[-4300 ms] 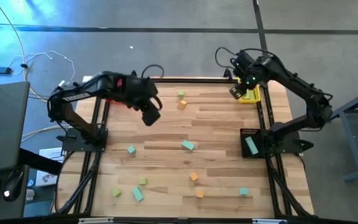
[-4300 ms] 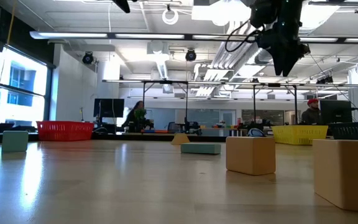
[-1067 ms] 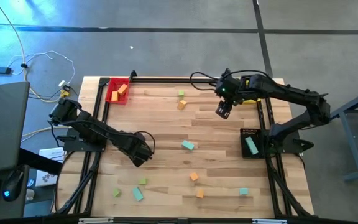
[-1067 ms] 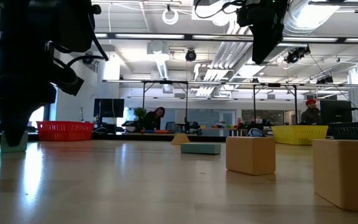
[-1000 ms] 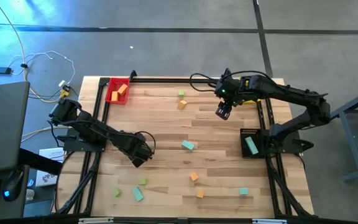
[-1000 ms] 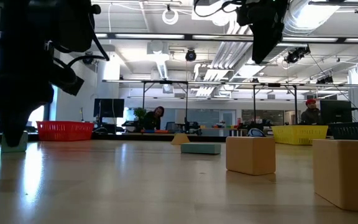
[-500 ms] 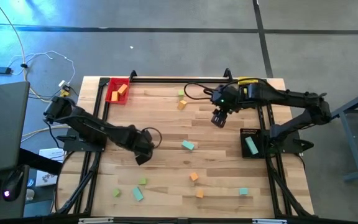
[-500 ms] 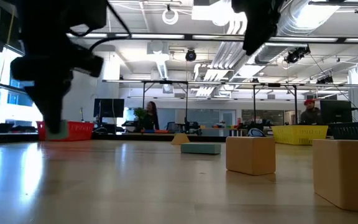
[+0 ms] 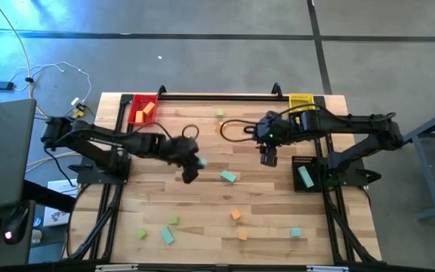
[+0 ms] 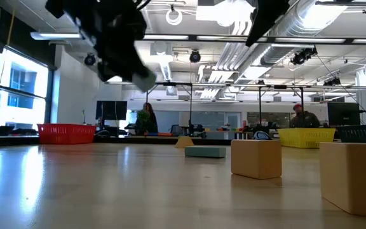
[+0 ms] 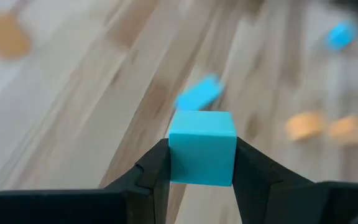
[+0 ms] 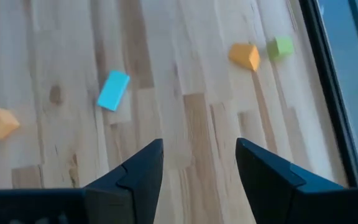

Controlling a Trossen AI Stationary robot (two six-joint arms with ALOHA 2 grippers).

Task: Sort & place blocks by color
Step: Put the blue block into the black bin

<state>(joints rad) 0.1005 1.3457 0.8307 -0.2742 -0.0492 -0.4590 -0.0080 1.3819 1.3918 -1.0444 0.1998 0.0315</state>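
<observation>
My left gripper (image 9: 192,168) hangs above the table's middle, left of centre, shut on a teal cube (image 11: 202,147); the low view shows it raised high (image 10: 124,48). My right gripper (image 9: 269,156) hovers open over bare wood right of centre, its fingers (image 12: 135,174) wide apart. A teal bar (image 9: 228,176) lies flat between the two grippers, also seen in the right wrist view (image 12: 113,90). Orange (image 9: 236,214), green (image 9: 173,220) and teal (image 9: 296,233) blocks lie scattered toward the near edge. A green block (image 9: 220,113) sits near the far edge. My left gripper pinches the teal cube between its two fingers (image 11: 156,171), one pad on each of two opposite side faces (image 11: 174,155). The cube is lifted clear of the table, and its front face shows square between the fingertips.
A red tray (image 9: 143,111) holding orange blocks sits at the far left corner, and a yellow tray (image 9: 300,100) at the far right. Another teal block (image 9: 305,177) rests in a black tray beside the right arm's base. Black frame rails run along the table's sides. The room beyond holds people and desks.
My left gripper has risen from the table's left-near area with the teal cube and swung toward the centre and the far edge; the cube is now lifted clear. My right gripper has moved toward the near edge, staying open.
</observation>
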